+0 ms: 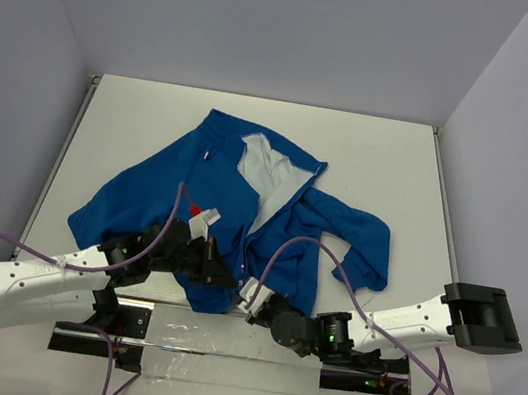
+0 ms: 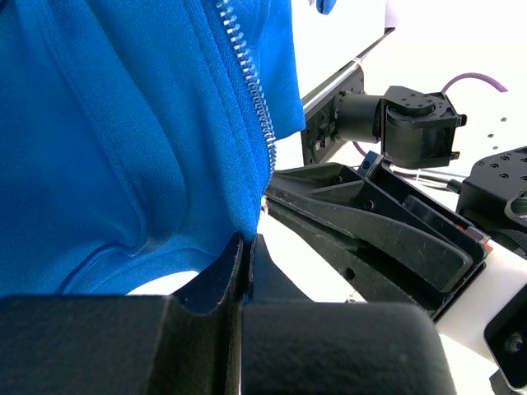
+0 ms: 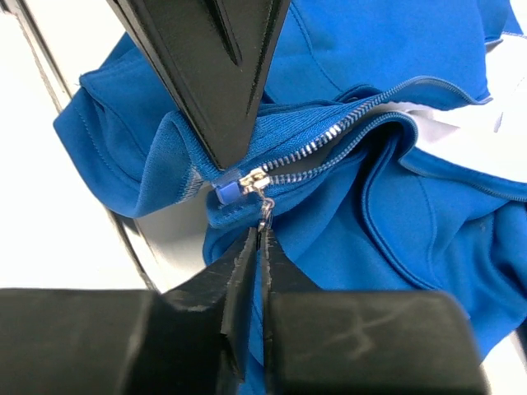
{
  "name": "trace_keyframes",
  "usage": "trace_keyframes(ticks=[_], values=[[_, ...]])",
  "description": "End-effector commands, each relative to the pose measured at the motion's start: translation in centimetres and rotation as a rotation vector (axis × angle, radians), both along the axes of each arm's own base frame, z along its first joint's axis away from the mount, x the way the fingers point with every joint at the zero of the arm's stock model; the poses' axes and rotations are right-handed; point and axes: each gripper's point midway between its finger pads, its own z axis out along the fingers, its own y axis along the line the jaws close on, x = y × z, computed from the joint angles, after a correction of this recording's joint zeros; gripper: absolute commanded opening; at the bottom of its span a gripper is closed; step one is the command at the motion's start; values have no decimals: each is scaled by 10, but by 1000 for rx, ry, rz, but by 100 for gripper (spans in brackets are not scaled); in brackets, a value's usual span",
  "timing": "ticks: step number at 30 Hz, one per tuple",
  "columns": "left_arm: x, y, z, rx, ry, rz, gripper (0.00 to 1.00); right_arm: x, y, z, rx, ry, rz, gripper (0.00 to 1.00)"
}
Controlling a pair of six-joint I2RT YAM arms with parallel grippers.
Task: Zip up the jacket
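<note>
Found jacket [image 1: 158, 195] lying open at frame centre on tabletop [image 1: 382, 157]. Found left fingers [image 2: 221, 276] pressed together on hem [image 2: 240, 224] below the zipper teeth, and right fingers [image 3: 239, 276] pinching zipper pull [image 3: 264, 214], lower centre.

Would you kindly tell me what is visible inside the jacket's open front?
White lining shows inside the jacket at its open upper front. Lower down the blue panels meet, hiding the rest of the interior and the table beneath.
</note>
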Motion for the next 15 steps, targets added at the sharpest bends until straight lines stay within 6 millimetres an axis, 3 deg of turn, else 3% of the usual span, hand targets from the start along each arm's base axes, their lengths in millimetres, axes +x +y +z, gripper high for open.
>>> trace_keyframes(ticks=[1, 4, 13, 15], values=[[-4, -4, 9, -30, -18, -32, 0, 6, 7, 24, 64, -24, -32, 5], [-4, -4, 8, -29, -16, -33, 0, 8, 6, 24, 59, -32, -41, 0], [-6, -4, 5, -29, -8, -40, 0, 12, 7, 30, 50, -66, -55, 0], [-8, -3, 4, -28, 1, -47, 0, 21, 1, 34, 24, -102, -119, 0]])
